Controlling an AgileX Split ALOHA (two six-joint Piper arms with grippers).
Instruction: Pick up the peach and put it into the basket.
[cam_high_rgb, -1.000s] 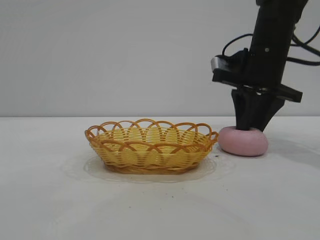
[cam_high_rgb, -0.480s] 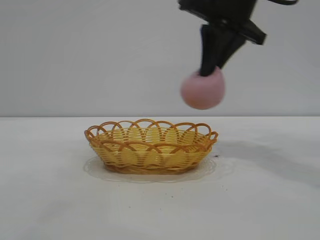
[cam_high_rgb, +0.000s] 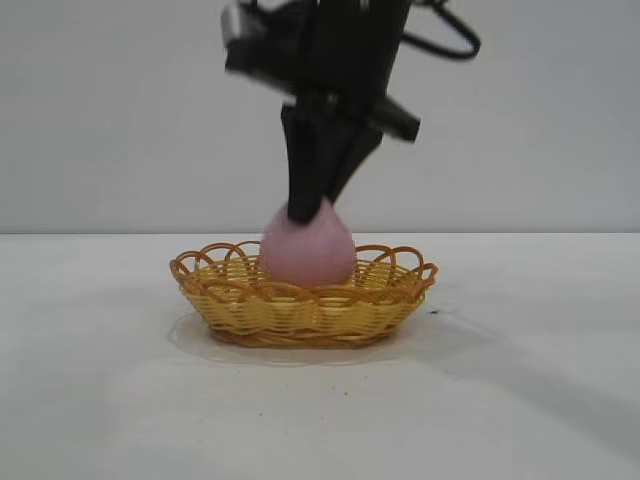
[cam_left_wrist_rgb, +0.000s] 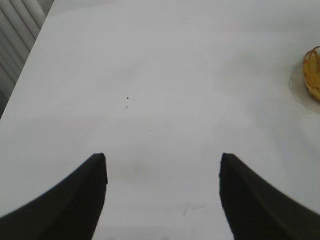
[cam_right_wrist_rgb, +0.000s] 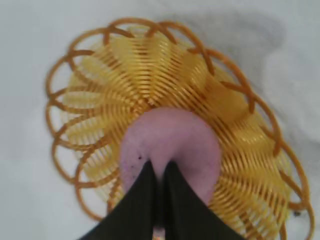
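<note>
Peach in basket

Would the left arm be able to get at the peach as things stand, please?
Probably not readily. The right gripper is clamped on the peach from above, over the basket, blocking a top approach. The left gripper is open over bare table, with only the basket's edge in its view.

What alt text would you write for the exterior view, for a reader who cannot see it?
The right gripper, shut on a pink peach, holds it low over the middle of a yellow wicker basket, its underside hidden behind the rim. The basket sits on a white table.
</note>
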